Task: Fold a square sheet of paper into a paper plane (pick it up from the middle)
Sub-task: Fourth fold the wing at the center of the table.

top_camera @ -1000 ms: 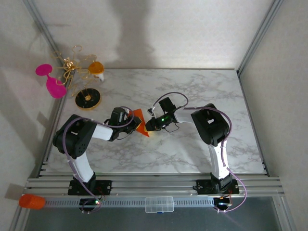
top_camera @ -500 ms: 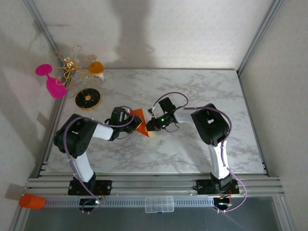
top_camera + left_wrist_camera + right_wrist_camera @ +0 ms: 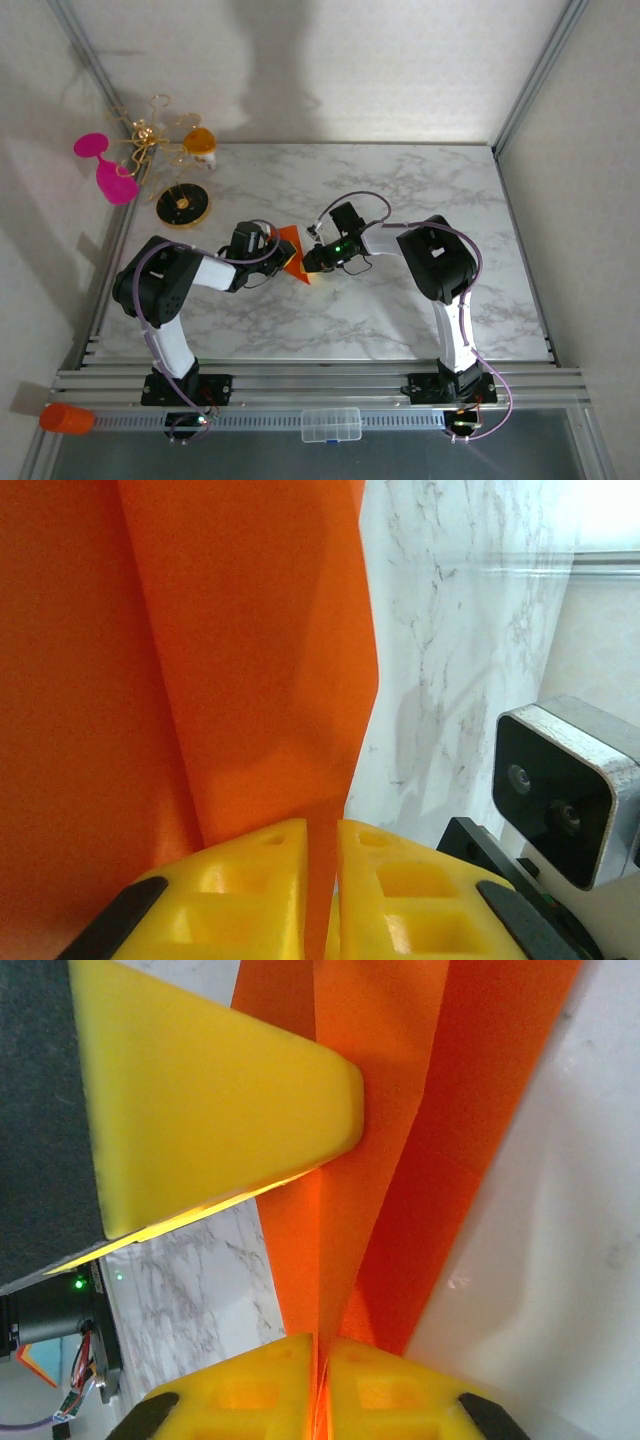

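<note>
The top external camera sits high above and behind the arm bases, looking down over the whole marble table (image 3: 420, 190) from far off. The left wrist camera sits just behind the left gripper (image 3: 322, 842), very close to the folded orange paper (image 3: 250, 660), with the right arm's camera unit (image 3: 565, 790) in its right edge. The right wrist camera looks past the right gripper (image 3: 320, 1348), equally close. All three share that paper, at the table's middle.

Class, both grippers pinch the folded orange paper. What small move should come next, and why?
Probably hold with the left gripper and slide the right gripper along the crease to sharpen it. Both are shut on the paper, which shows creased, angled layers but is not yet a narrow dart.
</note>
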Robot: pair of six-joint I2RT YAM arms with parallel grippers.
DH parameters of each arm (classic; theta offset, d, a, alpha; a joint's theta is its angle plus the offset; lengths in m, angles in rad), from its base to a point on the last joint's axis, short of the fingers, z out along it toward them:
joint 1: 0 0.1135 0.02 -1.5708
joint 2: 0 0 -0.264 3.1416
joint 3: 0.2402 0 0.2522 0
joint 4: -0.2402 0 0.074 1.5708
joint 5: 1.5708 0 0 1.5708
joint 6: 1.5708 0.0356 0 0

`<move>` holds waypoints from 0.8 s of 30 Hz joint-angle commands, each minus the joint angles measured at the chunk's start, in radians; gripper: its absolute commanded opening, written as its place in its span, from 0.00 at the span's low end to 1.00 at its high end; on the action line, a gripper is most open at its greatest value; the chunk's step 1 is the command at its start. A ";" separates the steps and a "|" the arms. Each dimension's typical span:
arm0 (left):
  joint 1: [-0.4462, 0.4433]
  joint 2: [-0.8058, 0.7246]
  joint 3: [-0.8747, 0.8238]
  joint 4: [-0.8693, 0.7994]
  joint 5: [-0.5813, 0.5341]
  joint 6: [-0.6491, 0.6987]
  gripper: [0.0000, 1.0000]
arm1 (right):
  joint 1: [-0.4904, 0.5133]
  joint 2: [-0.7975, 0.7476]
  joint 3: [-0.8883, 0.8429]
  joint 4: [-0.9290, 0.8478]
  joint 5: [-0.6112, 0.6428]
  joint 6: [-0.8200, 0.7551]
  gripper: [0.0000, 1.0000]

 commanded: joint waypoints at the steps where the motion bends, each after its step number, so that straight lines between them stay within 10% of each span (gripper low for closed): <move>1: 0.006 0.005 0.025 0.032 0.027 0.031 0.16 | -0.013 0.070 -0.035 -0.108 0.193 -0.013 0.14; 24: 0.003 0.064 0.052 0.012 0.031 0.054 0.16 | -0.011 0.071 -0.032 -0.115 0.202 -0.012 0.10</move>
